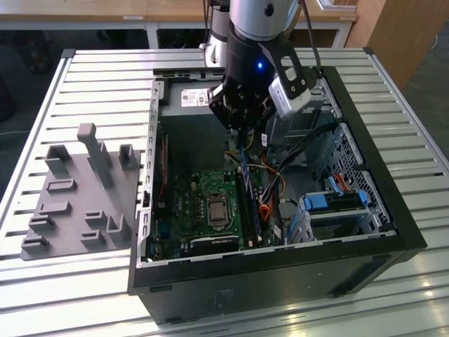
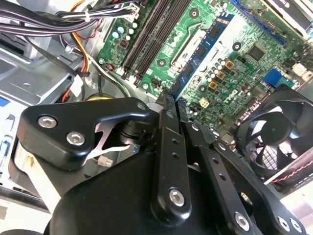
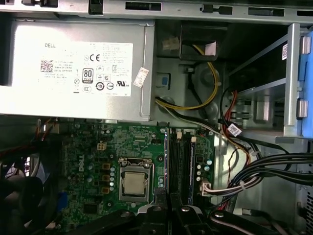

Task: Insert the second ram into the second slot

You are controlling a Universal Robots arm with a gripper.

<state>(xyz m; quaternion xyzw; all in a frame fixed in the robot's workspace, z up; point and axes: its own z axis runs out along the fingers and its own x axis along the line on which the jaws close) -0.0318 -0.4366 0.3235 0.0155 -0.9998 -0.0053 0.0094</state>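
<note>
My gripper (image 1: 242, 137) hangs inside the open computer case (image 1: 393, 210), above the green motherboard (image 1: 189, 203). Its black fingers (image 2: 168, 142) are closed on a thin blue circuit-board stick, the second ram (image 2: 205, 41), which reaches from the fingertips down toward the board. In the exterior view the ram (image 1: 243, 163) shows as a blue strip just under the gripper. The long black memory slots (image 2: 146, 34) lie beside it and run next to the processor socket (image 3: 134, 183) in the first wrist view, where the slots (image 3: 179, 156) sit just beyond the gripper (image 3: 164, 198). Which slot is the second I cannot tell.
A silver power supply (image 3: 78, 68) fills the case's far end. Black, yellow and red cables (image 3: 254, 171) bunch on the slots' other side, near the drive cage (image 1: 333, 203). A black fan (image 2: 279, 132) stands by the board. A grey fixture (image 1: 77, 189) lies on the slatted table at the exterior view's left.
</note>
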